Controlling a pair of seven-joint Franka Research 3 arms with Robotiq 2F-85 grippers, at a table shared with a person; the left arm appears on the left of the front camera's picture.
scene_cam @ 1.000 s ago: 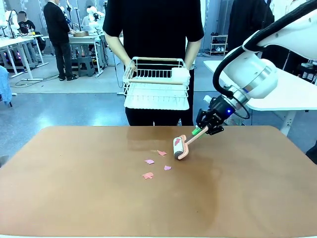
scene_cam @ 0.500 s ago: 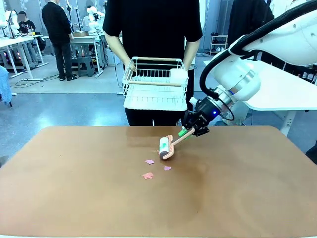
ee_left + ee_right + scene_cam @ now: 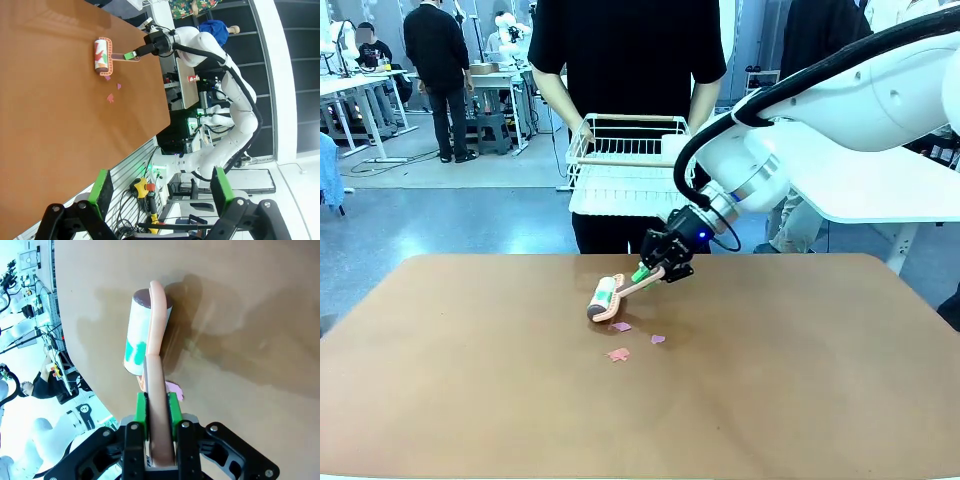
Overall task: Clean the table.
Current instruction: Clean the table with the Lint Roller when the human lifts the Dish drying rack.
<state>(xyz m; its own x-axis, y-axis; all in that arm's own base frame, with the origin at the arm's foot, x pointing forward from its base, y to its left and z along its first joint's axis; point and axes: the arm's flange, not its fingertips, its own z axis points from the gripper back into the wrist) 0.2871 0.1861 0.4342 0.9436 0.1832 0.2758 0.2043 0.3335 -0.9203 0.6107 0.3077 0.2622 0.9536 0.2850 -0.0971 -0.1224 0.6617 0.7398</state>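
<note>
Three flat pink scraps [image 3: 620,326] near cylindrical lint roller [image 3: 605,297], glossy terracotta table [image 3: 800,380].

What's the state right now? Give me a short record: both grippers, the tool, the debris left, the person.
right gripper: shut on the handle of the lint roller
lint roller: roll end down at the table, left of the middle, far half
left gripper: open, nothing between its fingers, far from the roller
pink scraps: three loose on the table, just on the robot's side of the roll
person: standing at the far side, holding a white wire rack
</note>
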